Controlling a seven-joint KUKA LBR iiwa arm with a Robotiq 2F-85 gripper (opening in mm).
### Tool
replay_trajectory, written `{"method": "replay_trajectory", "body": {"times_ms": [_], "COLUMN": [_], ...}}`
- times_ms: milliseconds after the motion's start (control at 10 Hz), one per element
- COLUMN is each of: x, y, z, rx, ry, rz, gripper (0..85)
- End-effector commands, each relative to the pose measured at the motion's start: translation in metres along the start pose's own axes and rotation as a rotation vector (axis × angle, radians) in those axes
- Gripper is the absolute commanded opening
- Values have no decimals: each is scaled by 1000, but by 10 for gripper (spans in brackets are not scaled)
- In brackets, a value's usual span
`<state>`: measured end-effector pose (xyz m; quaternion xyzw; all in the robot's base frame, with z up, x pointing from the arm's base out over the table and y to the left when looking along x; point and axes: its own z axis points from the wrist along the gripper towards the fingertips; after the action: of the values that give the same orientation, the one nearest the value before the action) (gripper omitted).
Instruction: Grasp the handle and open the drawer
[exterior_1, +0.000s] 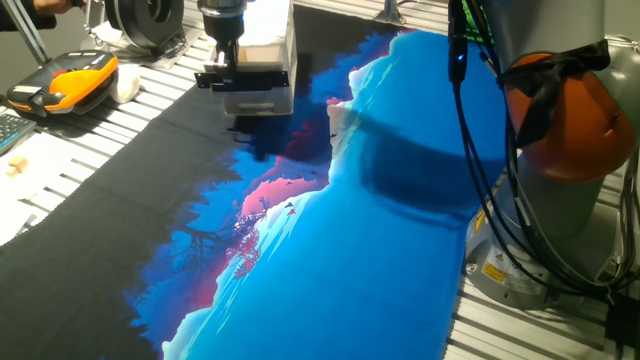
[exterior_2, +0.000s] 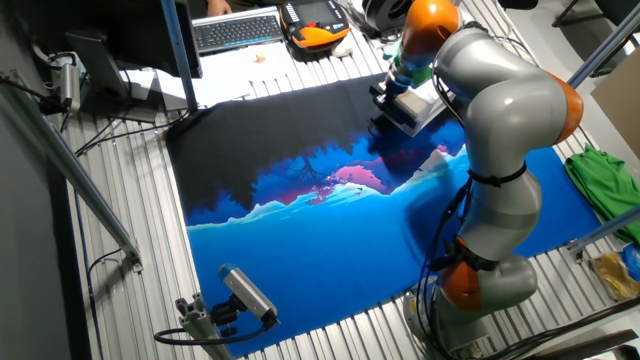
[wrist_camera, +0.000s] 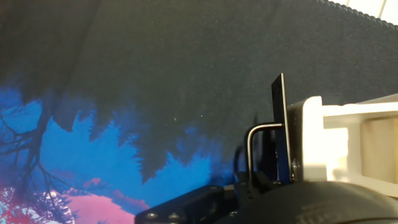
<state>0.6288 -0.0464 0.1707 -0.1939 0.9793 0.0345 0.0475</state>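
Small white box-shaped cabinet (exterior_1: 262, 62) standing at far edge of black-and-blue printed cloth mat (exterior_1: 330, 250), on its dark upper band, close to bright blue area. Shallow white drawer with grey front (exterior_1: 258, 98) seated in lower part of cabinet; front face pulled out from cabinet body, open inside showing behind it, exact gap not resolvable. In hand view, dark front panel (wrist_camera: 281, 127) seen edge-on with white tray structure (wrist_camera: 348, 140) behind it.

Short black horizontal bar handle (exterior_1: 248, 78) across drawer front, roughly as wide as cabinet. In hand view, thin metal U-shaped bracket of handle (wrist_camera: 258, 146) projecting from front panel toward mat.

Two-finger gripper (exterior_1: 228, 62) on grey-and-orange KUKA arm (exterior_2: 500, 130) directly above cabinet front, pointing down, finger ends at handle level. Black finger bodies (wrist_camera: 186, 208) at bottom of hand view, just beside bracket. Contact with handle looks likely in one fixed view but not confirmed; finger spacing cannot be made out, so clamped-or-apart state cannot be told.

Other fixed view: cabinet (exterior_2: 412, 105) partly covered by arm's wrist and gripper, same position at far edge of mat.

Beyond cabinet, off mat on slatted aluminium table (exterior_1: 90, 140): orange-and-black case (exterior_1: 65, 82) well to one side, black keyboard (exterior_2: 238, 30) farther along. Green cloth (exterior_2: 600, 180) just off mat, at same end as cabinet.
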Motion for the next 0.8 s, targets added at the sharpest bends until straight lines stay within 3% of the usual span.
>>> {"method": "replay_trajectory", "body": {"times_ms": [0, 300, 700], "x": [0, 1, 0], "y": [3, 16, 20], "z": [2, 3, -4], "rx": [0, 9, 10], "ry": [-2, -3, 3], "rz": [3, 16, 17], "gripper": [0, 0, 0]}}
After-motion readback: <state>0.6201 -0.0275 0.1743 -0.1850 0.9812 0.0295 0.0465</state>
